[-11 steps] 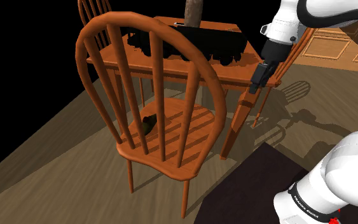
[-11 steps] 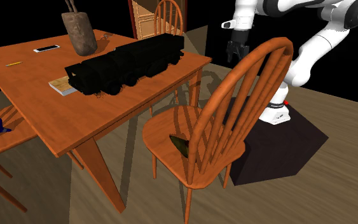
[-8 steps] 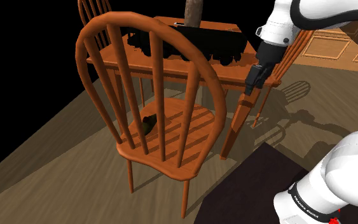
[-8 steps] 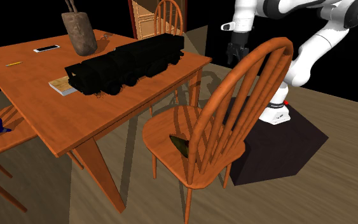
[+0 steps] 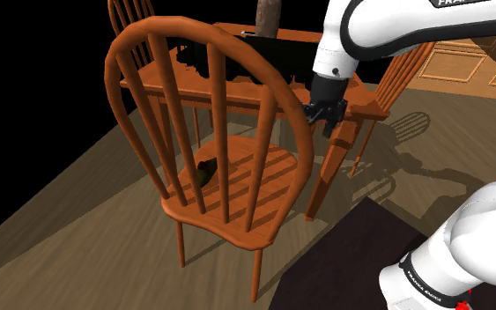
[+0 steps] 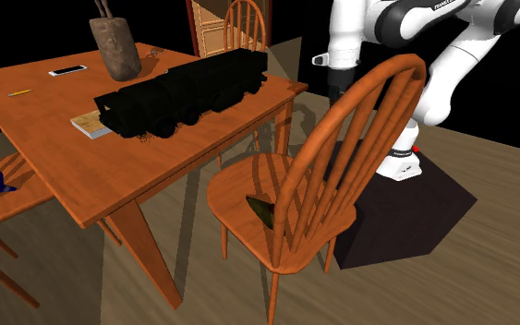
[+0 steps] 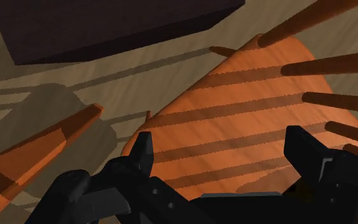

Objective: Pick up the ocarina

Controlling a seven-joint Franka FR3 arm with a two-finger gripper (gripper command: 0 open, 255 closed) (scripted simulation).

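Approach step: the gripper (image 5: 324,116), fingers (image 7: 142,153) apart and empty, hangs above and to one side of the chair seat (image 5: 256,179); the dark ocarina (image 5: 206,170) lies near the back edge. Next it should lower toward the ocarina

The orange-brown spindle-back wooden chair (image 5: 263,176) has a smooth seat with fine grain lines and a soft satin sheen. The orange wooden table (image 6: 64,157) has the same smooth, grained finish. The long black truck model (image 6: 179,92) is flat matt. The white robot arm (image 5: 378,31) looks glossy, like plastic, and the black gripper (image 7: 220,143) is matt. The brownish plank floor (image 5: 78,220) looks like dull wood.
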